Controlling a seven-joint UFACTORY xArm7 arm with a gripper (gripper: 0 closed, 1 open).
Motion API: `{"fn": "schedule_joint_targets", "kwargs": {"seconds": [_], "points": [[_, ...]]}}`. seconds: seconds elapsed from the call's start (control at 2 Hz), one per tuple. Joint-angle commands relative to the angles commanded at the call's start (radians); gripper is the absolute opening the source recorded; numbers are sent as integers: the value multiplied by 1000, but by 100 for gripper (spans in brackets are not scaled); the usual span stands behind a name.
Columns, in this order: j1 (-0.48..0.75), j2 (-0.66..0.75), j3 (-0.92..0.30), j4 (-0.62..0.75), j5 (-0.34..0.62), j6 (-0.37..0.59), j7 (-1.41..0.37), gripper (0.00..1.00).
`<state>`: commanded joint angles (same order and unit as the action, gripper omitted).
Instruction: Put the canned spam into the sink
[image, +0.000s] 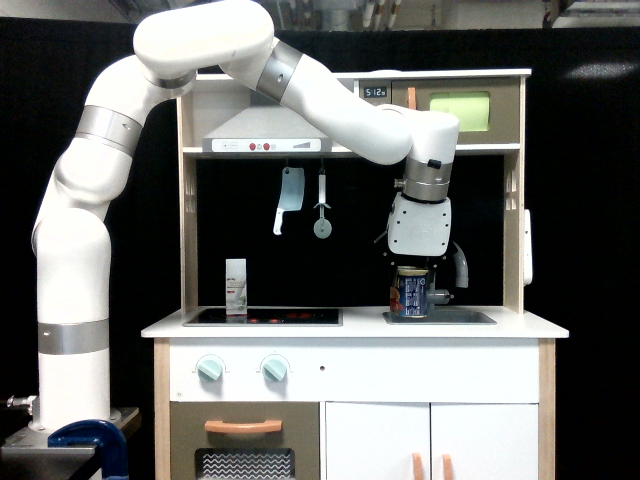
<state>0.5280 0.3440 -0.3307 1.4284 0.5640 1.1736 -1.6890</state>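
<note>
The canned spam (412, 295) is held upright from above by the gripper (414, 267), which is clamped on its tan lid. The tin is positioned at the sink (462, 317), over the basin's end nearer the exterior view's left, its base level with the rim; contact with the basin floor cannot be told. The grey faucet (455, 262) is partly hidden behind the wrist. A slim white carton (236, 287) stands on the black stovetop (263, 316).
</note>
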Motion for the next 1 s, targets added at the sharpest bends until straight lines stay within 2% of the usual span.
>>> {"fn": "schedule_joint_targets", "kwargs": {"seconds": [0.5, 1.0], "points": [[-7, 29, 46, 26, -2, -23, 34, 100], [-21, -25, 81, -53, -20, -59, 41, 100]]}}
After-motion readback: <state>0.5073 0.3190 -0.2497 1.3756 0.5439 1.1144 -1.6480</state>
